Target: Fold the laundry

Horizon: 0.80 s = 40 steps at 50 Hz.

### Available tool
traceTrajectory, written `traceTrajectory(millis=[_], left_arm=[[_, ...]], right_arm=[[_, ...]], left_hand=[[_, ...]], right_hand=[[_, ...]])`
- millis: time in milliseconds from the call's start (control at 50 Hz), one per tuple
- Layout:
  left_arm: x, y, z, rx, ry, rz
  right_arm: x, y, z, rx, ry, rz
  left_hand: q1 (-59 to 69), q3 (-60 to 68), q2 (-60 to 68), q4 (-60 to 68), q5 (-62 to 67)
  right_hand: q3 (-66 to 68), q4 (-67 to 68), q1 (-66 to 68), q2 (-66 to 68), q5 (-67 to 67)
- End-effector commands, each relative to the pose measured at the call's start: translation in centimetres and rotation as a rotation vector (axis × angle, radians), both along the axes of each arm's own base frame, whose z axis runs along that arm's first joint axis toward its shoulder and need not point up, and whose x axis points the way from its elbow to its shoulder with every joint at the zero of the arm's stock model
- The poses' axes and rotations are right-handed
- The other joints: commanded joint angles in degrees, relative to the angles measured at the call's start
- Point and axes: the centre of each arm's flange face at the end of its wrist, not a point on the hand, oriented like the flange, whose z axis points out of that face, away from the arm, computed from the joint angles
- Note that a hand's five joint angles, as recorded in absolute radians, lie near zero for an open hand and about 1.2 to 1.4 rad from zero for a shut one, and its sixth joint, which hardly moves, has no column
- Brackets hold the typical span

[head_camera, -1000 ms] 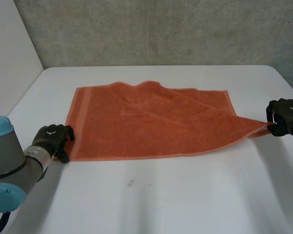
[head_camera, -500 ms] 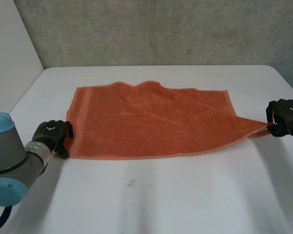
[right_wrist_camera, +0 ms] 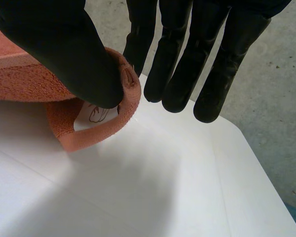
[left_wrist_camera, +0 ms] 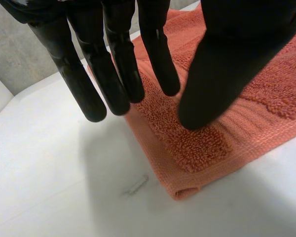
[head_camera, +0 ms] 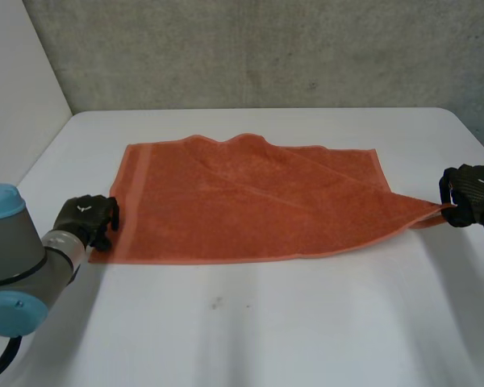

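So the orange towel [head_camera: 250, 201] is lying mostly flat in the middle of the white table [head_camera: 266, 330], long side running 9 to 3 o'clock; there's a diagonal crease across it, and its corner at about 4 o'clock is dragged out into a point toward 3 o'clock.

The right hand [head_camera: 470, 192] is at the tip of that point, right by the table's 3 o'clock edge; in its wrist view the thumb [right_wrist_camera: 64, 54] squeezes the rolled-up towel corner against one of the fingers [right_wrist_camera: 138, 44], so it's definitely got hold of the cloth; the other fingers hang straight beside it, and the corner curls off the table in a little loop.

The left hand [head_camera: 87, 216] is over at the towel's 8 o'clock corner; from its wrist camera the fingers are only partly open, thumb above the terry, the rest above the towel's edge and the bare table; not gripping anything as far as I can see. That corner looks doubled over, with a rounded fold at its tip.

Grey concrete wall [head_camera: 266, 48] behind the table at 12 o'clock.
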Motion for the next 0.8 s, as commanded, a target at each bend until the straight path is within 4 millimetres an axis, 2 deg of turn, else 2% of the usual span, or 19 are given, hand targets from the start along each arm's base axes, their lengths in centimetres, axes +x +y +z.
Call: traceTrajectory(millis=[20,220,480,800], left_arm=[[0.2,1.7,1.2,0.033,-0.001,0.000],[0.3,1.8,-0.2,0.075,-0.011,0.001],[0.1,0.8,-0.4,0.038,-0.007,0.001],[0.0,-0.2,-0.2,0.015,-0.004,0.001]], right_arm=[[0.0,0.0,0.0,0.000,0.000,-0.001],[0.0,0.0,0.0,0.000,0.000,-0.001],[-0.1,-0.1,0.0,-0.001,0.002,-0.003],[-0.1,-0.1,0.0,-0.002,0.006,0.000]], left_hand=[[-14.0,-14.7,-14.7,-15.3,-15.3],[-10.3,-11.0,-11.0,-11.6,-11.6],[-3.8,-4.5,-4.4,-5.0,-5.0],[-3.2,-4.0,-3.9,-4.5,-4.5]], right_hand=[[11.9,11.6,23.6,12.2,13.5],[11.9,11.6,23.6,12.2,13.5],[11.9,11.6,23.6,12.2,13.5],[11.9,11.6,23.6,12.2,13.5]])
